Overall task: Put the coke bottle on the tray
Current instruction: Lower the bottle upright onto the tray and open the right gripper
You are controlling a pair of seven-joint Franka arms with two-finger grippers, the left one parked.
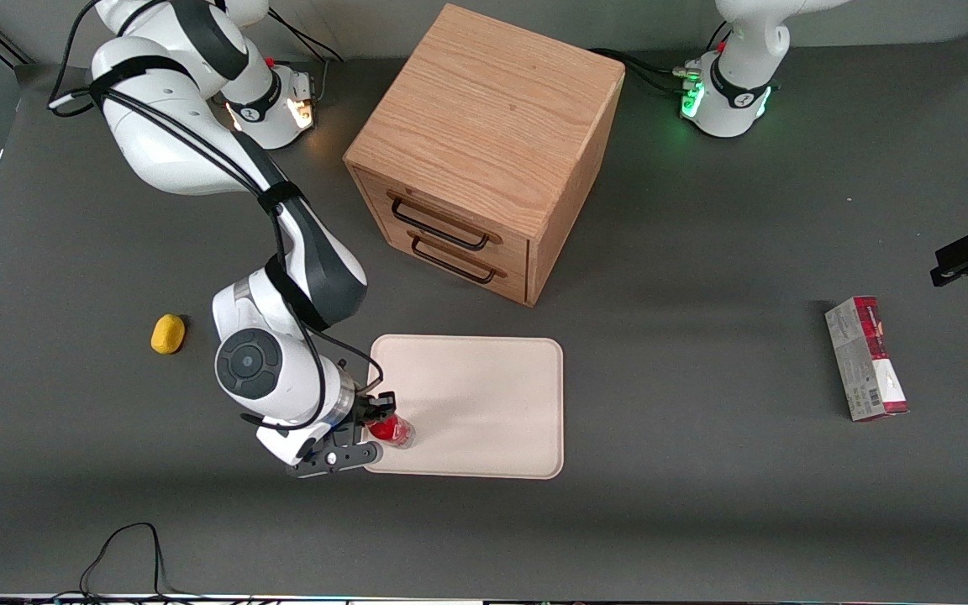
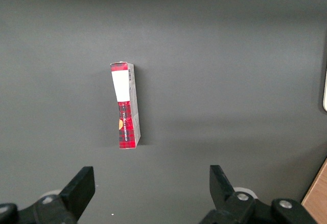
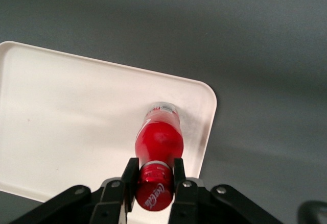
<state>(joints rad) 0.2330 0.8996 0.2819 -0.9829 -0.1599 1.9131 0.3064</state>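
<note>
The coke bottle, small and red with a red cap, stands on the cream tray at its corner nearest the front camera, toward the working arm's end. My right gripper is shut on the bottle at its cap. In the right wrist view the two black fingers press the sides of the cap, and the bottle reaches down to the tray near its rounded corner. Its clear base seems to rest on the tray surface.
A wooden drawer box stands farther from the front camera than the tray. A yellow lump lies toward the working arm's end. A red-and-grey carton lies toward the parked arm's end and also shows in the left wrist view.
</note>
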